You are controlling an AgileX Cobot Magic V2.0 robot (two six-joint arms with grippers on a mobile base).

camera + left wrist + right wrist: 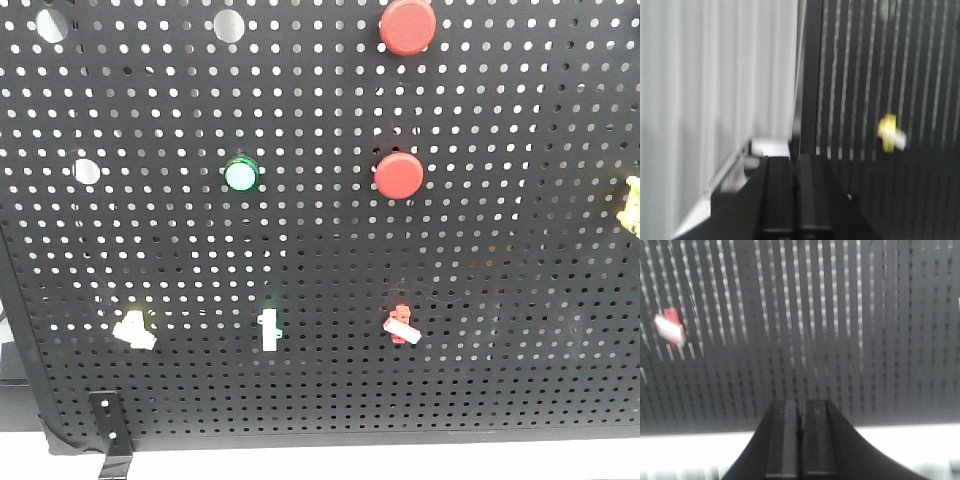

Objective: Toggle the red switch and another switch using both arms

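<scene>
From the front, the black pegboard [500,300] fills the view, and neither arm shows here. Along its lower row the red toggle switch [401,325] sits right of centre, its white lever tilted. The cream toggle switch [133,327] is well apart from it, far to the left. Between them stands a white toggle with a green base [268,328]. Higher up are a green round button [240,174] and a red push button [399,175], with another red push button [407,25] at the top edge. A yellow clip [632,205] peeks in at the right edge.

The left wrist view is blurred. The left claw [796,165] has its two black fingers pressed together with only a thin seam between them, gripping nothing. The cream toggle switch [888,132] shows up and to the right, apart from the tips.

On the right wrist, the right claw [801,407] is likewise closed tight and empty. The red toggle switch [671,329] lies smeared at the far upper left, well away from it.
</scene>
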